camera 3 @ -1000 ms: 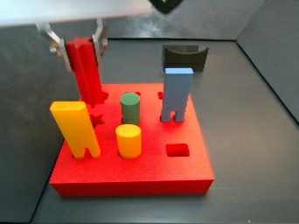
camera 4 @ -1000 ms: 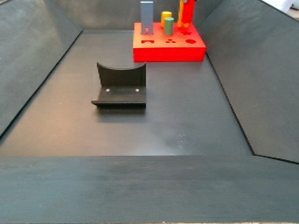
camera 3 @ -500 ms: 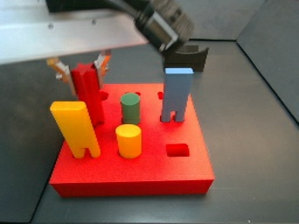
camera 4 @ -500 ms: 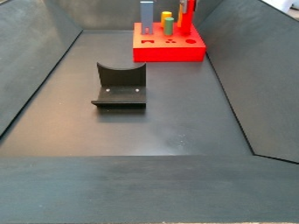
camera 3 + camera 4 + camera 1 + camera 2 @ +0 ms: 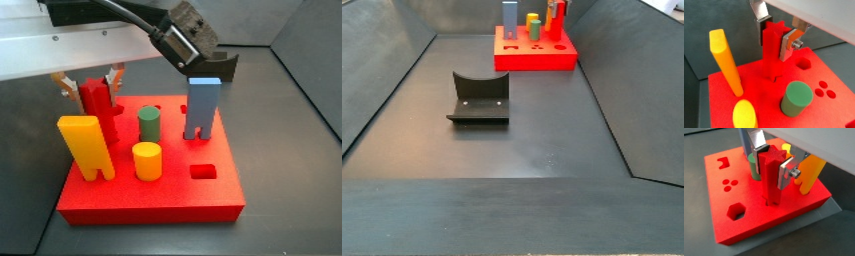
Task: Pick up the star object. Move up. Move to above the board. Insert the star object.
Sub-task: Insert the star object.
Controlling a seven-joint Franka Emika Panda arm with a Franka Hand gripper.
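The star object (image 5: 96, 100), a slim bright-red ridged peg, stands upright with its foot down in the star hole at the middle of the board's left edge. My gripper (image 5: 88, 85) is shut on its upper part. Both wrist views show the silver fingers pressed against opposite sides of the star object (image 5: 771, 52) (image 5: 769, 178). The board (image 5: 174, 200) is a wide flat red block on the dark floor. It appears far off in a side view as the board (image 5: 536, 60), with the pegs standing on it.
On the board stand a tall yellow block (image 5: 84, 145), a short yellow cylinder (image 5: 146, 160), a green cylinder (image 5: 150, 124) and a blue block (image 5: 202, 105). A square hole (image 5: 203, 171) is open. The fixture (image 5: 480, 98) sits mid-floor. Dark walls ring the floor.
My gripper has come down with the star object, and the peg now stands lower, its foot in the board. Nothing else moved.
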